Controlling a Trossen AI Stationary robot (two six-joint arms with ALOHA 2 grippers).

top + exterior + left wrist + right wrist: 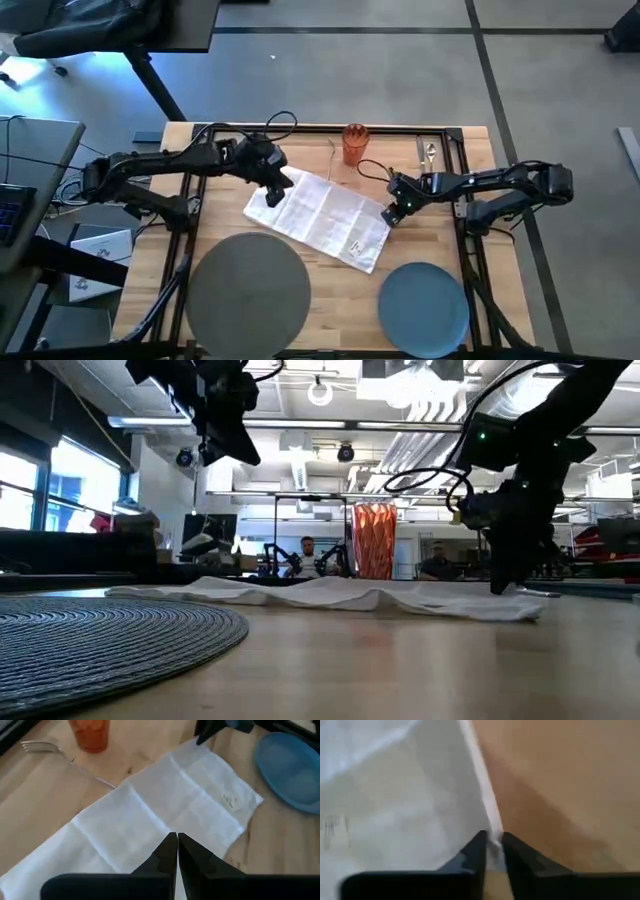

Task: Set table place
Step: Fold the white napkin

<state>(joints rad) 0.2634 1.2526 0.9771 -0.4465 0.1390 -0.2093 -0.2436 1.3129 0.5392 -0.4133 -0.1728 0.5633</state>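
The white cloth napkin (318, 217) lay unfolded mid-table, between the orange tumbler (354, 143) and the grey round placemat (247, 287). The right gripper (492, 847) pinched its edge; the left gripper (177, 851) hovered above, fingers pressed together.

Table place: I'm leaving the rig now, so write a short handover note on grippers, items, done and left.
Left gripper: shut, empty, above the napkin's left end.
Right gripper: jaws pinching the napkin's right edge.
Napkin lies unfolded mid-table; placemat and plate sit apart at the near edge; tumbler and cutlery at the far edge.
Done: nothing assembled.
Left: everything.
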